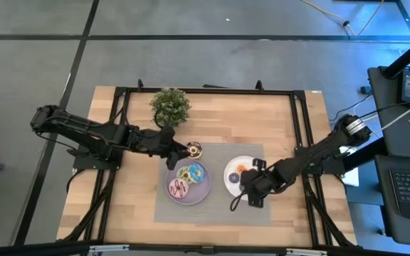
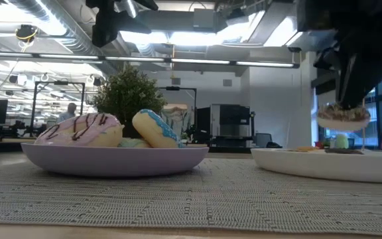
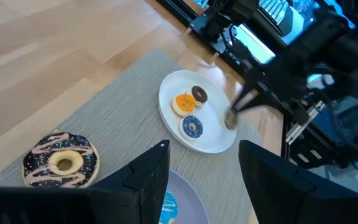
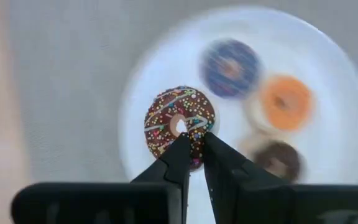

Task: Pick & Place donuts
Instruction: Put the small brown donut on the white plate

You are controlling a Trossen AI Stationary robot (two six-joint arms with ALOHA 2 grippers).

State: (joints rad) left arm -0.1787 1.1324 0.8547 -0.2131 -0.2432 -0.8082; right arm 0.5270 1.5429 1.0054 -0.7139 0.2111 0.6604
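Sprinkled donut is pinched by its rim between the closed fingers of the right gripper, held above the white plate. It should be lowered onto bare plate, beside the blue donut ahead, before release. Left gripper waits open near the chocolate-white donut.

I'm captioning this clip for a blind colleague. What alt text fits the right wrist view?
The right pincer grips the rim of a chocolate sprinkled donut, holding it above a white plate. On the plate lie a blue donut, an orange donut and a dark brown donut, with grey mat around it.
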